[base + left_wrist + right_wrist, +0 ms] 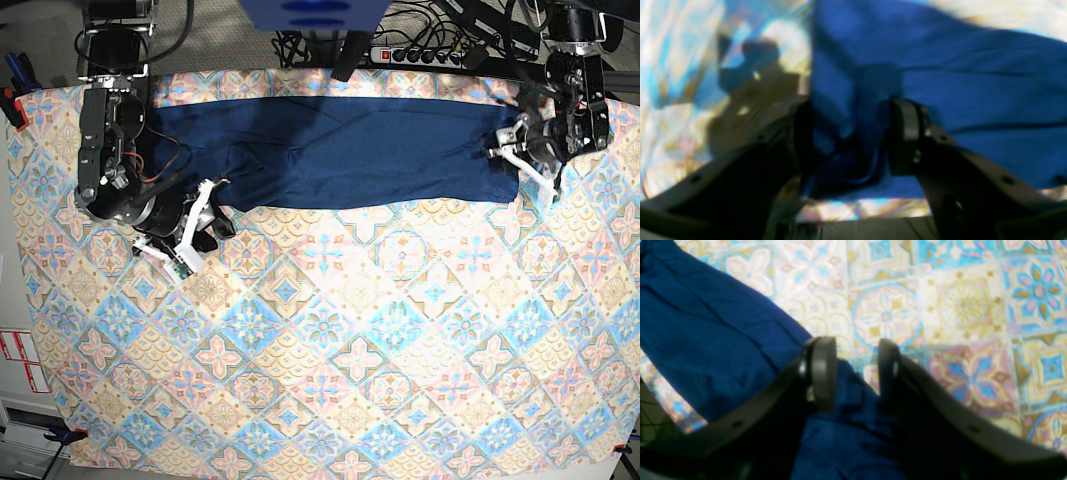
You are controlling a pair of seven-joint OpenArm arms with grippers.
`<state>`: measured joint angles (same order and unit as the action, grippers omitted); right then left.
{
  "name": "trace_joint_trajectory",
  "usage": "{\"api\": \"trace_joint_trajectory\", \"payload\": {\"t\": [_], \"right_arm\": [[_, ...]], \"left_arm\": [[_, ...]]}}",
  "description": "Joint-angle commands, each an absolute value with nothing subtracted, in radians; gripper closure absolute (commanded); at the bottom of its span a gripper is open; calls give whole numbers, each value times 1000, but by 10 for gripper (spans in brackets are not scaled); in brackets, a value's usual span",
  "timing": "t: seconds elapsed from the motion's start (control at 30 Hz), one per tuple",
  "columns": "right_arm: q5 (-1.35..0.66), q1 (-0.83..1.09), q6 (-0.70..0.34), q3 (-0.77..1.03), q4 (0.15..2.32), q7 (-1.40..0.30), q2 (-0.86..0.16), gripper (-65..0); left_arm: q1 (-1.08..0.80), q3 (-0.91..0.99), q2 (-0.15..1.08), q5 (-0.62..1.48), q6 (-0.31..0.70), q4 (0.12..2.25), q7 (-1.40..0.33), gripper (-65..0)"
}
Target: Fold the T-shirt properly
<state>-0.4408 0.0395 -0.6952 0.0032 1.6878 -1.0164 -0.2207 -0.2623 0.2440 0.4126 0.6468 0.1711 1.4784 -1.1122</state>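
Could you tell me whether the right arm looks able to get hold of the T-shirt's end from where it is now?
Probably yes: the right pincer stands part open well above the T-shirt fabric, and nothing blocks it.

soft matt knit T-shirt point(340, 150), printed tablecloth point(330, 350)

The T-shirt point(340, 150) is seen in the base view as a long dark navy band stretched sideways across the upper part of the frame, on a patterned tiled cloth point(330, 340). No print is shown on it. Its lower edge is uneven, with soft creases and a bunched fold toward the left end. In both wrist views the fabric point(940, 100) is seen rumpled, with shallow wrinkles point(706, 326).
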Motion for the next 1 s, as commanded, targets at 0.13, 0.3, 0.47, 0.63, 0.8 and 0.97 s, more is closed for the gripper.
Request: {"api": "trace_joint_trajectory", "payload": {"t": [0.13,0.3,0.47,0.63,0.8,0.97], "right_arm": [[-458,24,-698,7,1707,-992,-228,-200],[-458,24,-698,2,1707,-992,-228,-200],[-458,24,-698,1,1707,-992,-228,-200],[-458,24,-698,2,1707,-992,-228,-200],[-458,24,-698,5,1707,-992,-228,-200],[-458,24,-698,7,1707,-992,-228,-200]], "left_arm": [[-260,249,420,657,174,1492,-1125,-327],[-275,309,424,657,174,1540,-1127,-327],[-275,387,426,654,173,1546,-1130,-327],[-274,383,452,653,173,1540,-1125,-327],[-269,380,444,651,171,1537,-1125,-327],[-265,355,429,651,171,1471,-1122,-327]]}}
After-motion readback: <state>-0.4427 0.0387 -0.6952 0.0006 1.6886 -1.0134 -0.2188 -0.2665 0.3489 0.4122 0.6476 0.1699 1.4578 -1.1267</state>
